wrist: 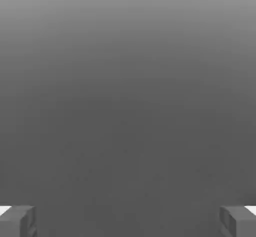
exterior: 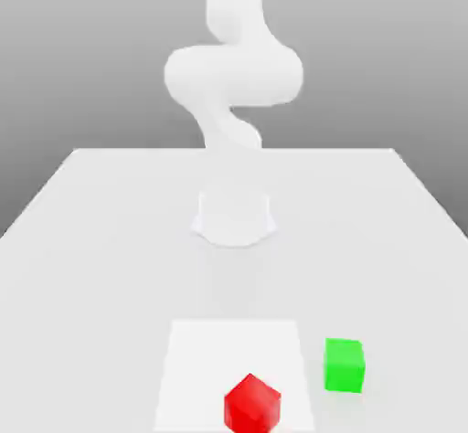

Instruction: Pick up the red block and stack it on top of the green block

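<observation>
Two-finger gripper (wrist: 128, 222) is standing spread, empty, so it's needing squaring w/ the smooth red cube (exterior: 252, 407), prob. lying angled, smooth green cube (exterior: 344, 366) sitting approx. 2 o'clock from it in ext. view.

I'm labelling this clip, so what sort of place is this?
Probably a simulated robot workspace: a plain pale table, a white arm standing on it, and small red and green cubes.

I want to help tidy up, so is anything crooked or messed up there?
Nothing looks spilled or broken. The shiny red cube just sits turned cornerwise on the white square, while the bright green cube beside that square looks nearly straight.
</observation>
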